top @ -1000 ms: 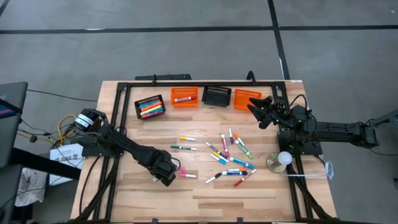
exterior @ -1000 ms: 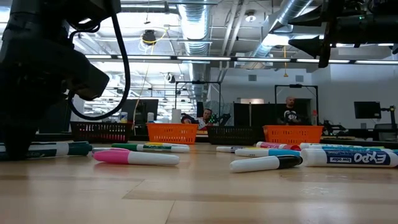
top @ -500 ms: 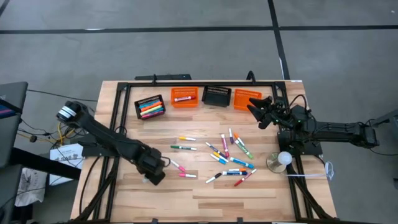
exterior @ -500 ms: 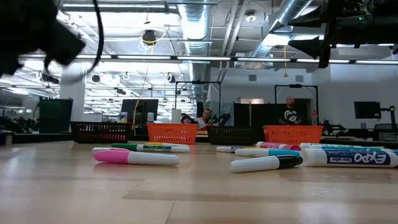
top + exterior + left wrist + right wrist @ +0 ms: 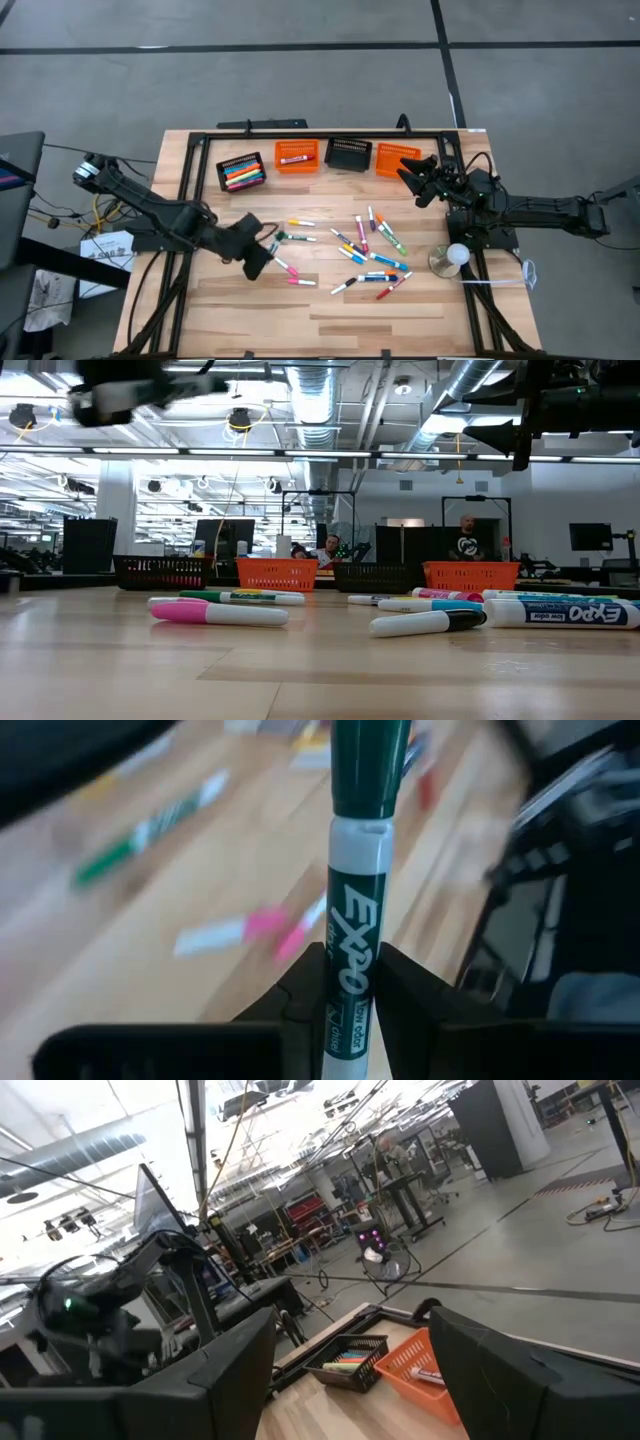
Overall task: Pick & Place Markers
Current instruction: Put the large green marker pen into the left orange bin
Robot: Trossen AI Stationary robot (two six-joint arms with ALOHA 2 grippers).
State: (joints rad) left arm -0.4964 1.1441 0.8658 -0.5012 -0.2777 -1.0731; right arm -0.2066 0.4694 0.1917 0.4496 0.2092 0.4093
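Sorting partly done. Left pincer (image 5: pixel 262 250) clamping a green marker (image 5: pixel 355 870) by its white barrel, green cap pointing away from the wrist, hanging above the left part of the surface (image 5: pixel 400 320) beside two pink markers (image 5: pixel 290 272) lying flat. Right pincer (image 5: pixel 408 172) waiting with fingers spread wide, holding nothing, hovering over the far right orange basket (image 5: pixel 392 158). Several markers already resting in the black basket (image 5: pixel 241 171) at far left, and at least one in the orange basket (image 5: pixel 295 155) next to it; contents of the second black basket (image 5: pixel 348 153) hard to make out, possibly none. Roughly twenty loose markers (image 5: pixel 370 250) lying scattered across the middle of the surface, well apart from the baskets, awaiting collection. Most of the task remaining, judging by that spread.
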